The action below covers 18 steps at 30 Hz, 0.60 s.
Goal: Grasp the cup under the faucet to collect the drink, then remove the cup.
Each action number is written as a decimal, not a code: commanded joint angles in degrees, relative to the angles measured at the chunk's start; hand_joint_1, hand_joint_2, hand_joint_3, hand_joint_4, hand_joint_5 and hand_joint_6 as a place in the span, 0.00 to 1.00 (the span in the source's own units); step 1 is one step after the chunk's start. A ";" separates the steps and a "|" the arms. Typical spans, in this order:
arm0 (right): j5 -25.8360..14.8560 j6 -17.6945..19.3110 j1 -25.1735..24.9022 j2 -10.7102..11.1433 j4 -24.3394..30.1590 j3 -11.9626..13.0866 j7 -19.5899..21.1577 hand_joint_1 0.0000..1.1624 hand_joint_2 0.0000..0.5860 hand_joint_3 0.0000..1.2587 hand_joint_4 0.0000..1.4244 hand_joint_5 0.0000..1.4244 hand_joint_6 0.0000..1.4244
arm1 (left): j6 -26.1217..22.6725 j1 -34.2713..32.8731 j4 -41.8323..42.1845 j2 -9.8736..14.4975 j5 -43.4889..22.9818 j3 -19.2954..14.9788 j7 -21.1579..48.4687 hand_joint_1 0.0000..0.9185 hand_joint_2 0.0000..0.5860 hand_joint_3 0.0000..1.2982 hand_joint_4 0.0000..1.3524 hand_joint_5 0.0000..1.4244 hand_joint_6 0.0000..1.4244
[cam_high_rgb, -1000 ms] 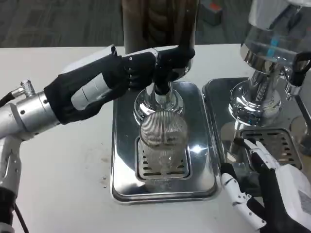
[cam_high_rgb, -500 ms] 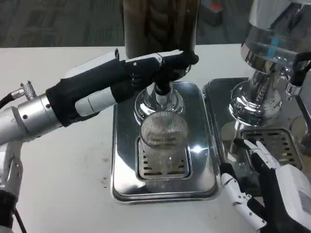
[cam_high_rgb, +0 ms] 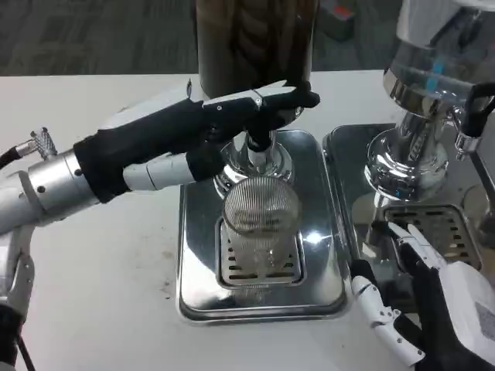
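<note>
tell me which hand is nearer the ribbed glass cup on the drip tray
Left. The left hand reaches over the faucet just behind the cup; the right hand rests off to the cup's right, by the second dispenser's tray.

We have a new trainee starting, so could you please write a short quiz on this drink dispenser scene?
1. True or false: the ribbed clear glass cup stands on the shiny steel drip tray under the faucet.
2. Which hand reaches to the black faucet lever? A) left hand B) right hand
3. Fill in: the right hand lies near the second tray and holds ____.

Key: 1 true; 2 A; 3 nothing.
</note>
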<state>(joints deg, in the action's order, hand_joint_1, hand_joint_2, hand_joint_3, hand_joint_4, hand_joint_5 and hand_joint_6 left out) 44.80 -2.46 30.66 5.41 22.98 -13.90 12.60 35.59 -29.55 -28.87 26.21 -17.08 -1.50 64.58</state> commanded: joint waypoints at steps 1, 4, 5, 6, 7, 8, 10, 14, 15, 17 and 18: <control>-0.38 -0.64 -0.18 0.40 0.58 0.45 -0.40 0.14 0.63 0.16 0.07 0.09 0.17 | 1.80 1.27 0.00 0.82 2.28 1.75 0.24 0.00 0.12 0.09 0.00 0.01 0.07; -0.44 -0.56 -0.31 0.40 0.41 0.45 -0.37 0.14 0.63 0.16 0.07 0.09 0.17 | 2.60 1.34 0.16 1.11 2.47 2.12 -0.17 0.00 0.13 0.09 0.00 0.01 0.07; -0.45 -0.56 -0.35 0.39 0.36 0.44 -0.37 0.14 0.63 0.16 0.07 0.09 0.17 | 2.86 1.35 0.16 1.17 2.57 2.21 -0.29 0.00 0.13 0.09 0.00 0.01 0.07; -0.45 -0.56 -0.36 0.39 0.35 0.43 -0.37 0.14 0.63 0.16 0.07 0.09 0.17 | 3.19 1.38 0.17 1.23 2.79 2.27 -0.47 0.00 0.13 0.09 0.00 0.01 0.07; -0.47 -0.55 -0.36 0.38 0.33 0.43 -0.35 0.14 0.63 0.16 0.07 0.09 0.17 | 3.43 1.40 0.19 1.29 2.93 2.34 -0.62 0.00 0.13 0.09 0.00 0.01 0.07; -0.49 -0.58 -0.39 0.35 0.29 0.44 -0.35 0.14 0.63 0.16 0.07 0.09 0.17 | 3.72 1.43 0.22 1.33 3.09 2.40 -0.79 0.00 0.13 0.09 0.00 0.01 0.07; -0.50 -0.59 -0.29 0.33 0.32 0.42 -0.31 0.14 0.63 0.16 0.07 0.09 0.17 | 4.36 1.51 0.31 1.41 3.32 2.53 -1.07 0.00 0.13 0.09 0.00 0.01 0.07; -0.52 -0.56 -0.09 0.30 0.41 0.41 -0.23 0.15 0.63 0.16 0.07 0.09 0.17 | 5.35 1.59 0.44 1.65 3.60 2.97 -1.60 0.00 0.13 0.09 0.00 0.01 0.07; -0.55 -0.56 -0.07 0.29 0.44 0.43 -0.21 0.15 0.63 0.16 0.07 0.09 0.17 | 5.54 1.62 0.50 1.72 3.66 3.09 -1.75 0.00 0.13 0.09 0.00 0.01 0.07; -0.55 -0.55 0.02 0.27 0.53 0.45 -0.18 0.15 0.63 0.16 0.07 0.09 0.16 | 5.84 1.72 0.70 1.84 3.68 3.33 -1.98 0.00 0.13 0.09 0.00 0.01 0.08; -0.57 -0.55 0.03 0.26 0.54 0.46 -0.17 0.15 0.63 0.16 0.07 0.09 0.16 | 5.96 1.76 0.78 1.91 3.71 3.47 -2.13 0.00 0.13 0.09 0.00 0.01 0.08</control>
<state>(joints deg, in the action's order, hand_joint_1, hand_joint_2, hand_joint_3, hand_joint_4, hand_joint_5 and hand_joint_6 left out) 44.58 -2.46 30.48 5.46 22.98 -13.75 12.48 40.78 -29.06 -28.65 27.33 -15.07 0.50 61.50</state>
